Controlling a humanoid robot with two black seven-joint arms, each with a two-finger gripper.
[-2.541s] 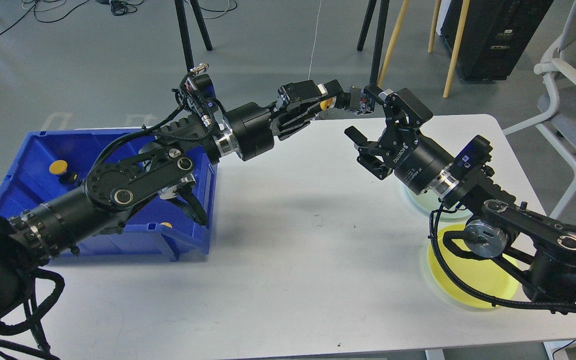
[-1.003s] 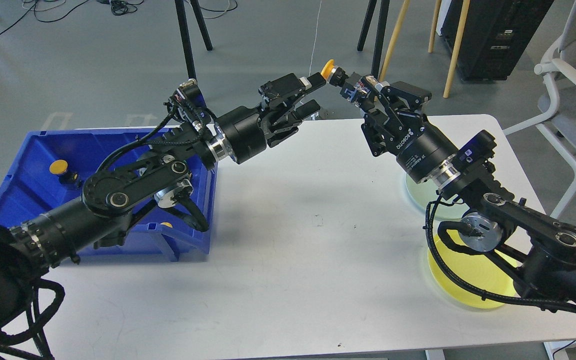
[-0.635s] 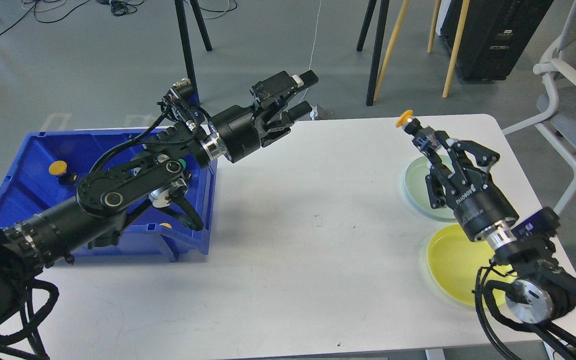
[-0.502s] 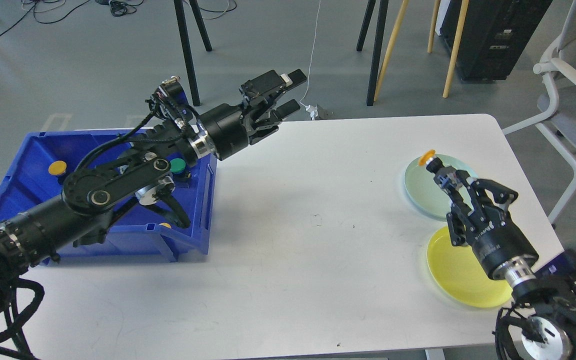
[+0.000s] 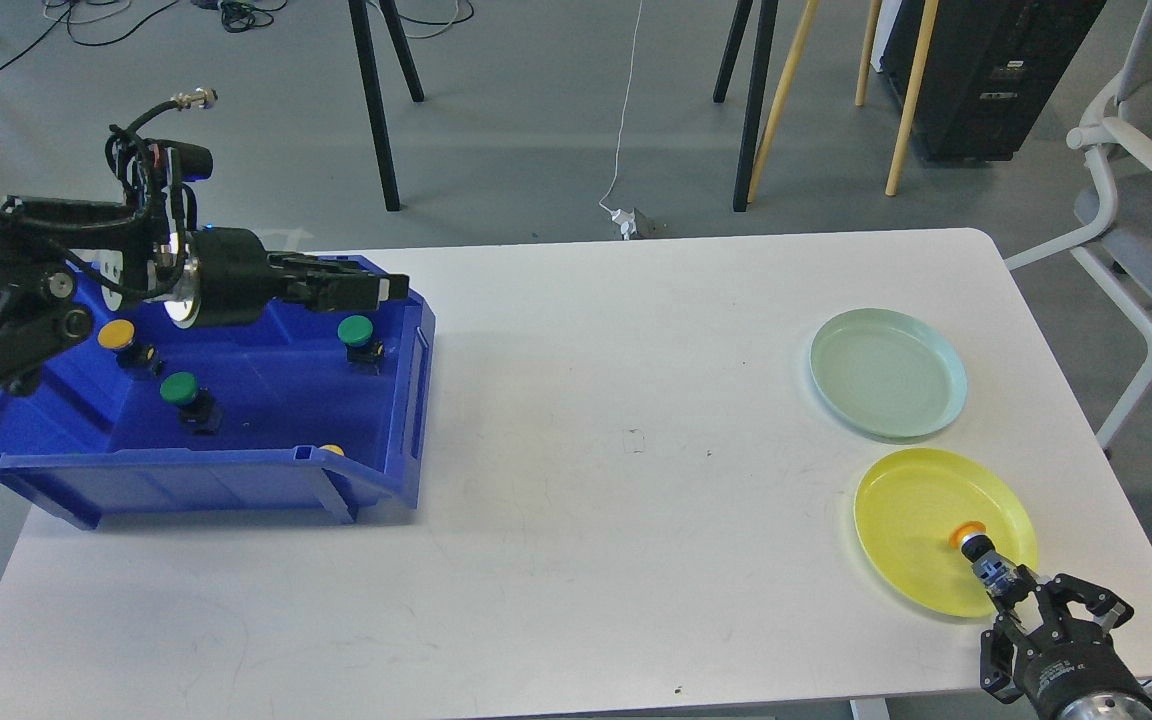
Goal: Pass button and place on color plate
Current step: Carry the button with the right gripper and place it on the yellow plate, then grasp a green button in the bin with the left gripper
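the orange-capped button [image 5: 971,538] sits over the yellow plate [image 5: 911,520], cap up and away from us, its body running down into our right gripper [image 5: 1004,583]. our right jaws are clamped on the button's lower body, so the cap stands just beyond the jaw tips, over the near right part of the plate. whether the button already touches the plate surface we cannot tell. the right wrist comes up from the bottom edge, past the near rim of the plate.

beyond those jaws, farther along the bench [image 5: 616,400], lies the pale green plate [image 5: 921,350], just beside the yellow one but not touching it.

well apart, on the far left, our left gripper [image 5: 361,290] reaches sideways over the blue bin [image 5: 376,480]. we see its jaws edge-on and dark, lying close along each other with nothing seen between them, so we cannot tell whether they are apart or together. just below those jaw tips a green button [image 5: 356,332] stands in the bin. farther left, by the left arm, are a second green button [image 5: 179,388] and a yellow button [image 5: 116,335], and another yellow cap [image 5: 332,450] peeks over the bin's near wall.
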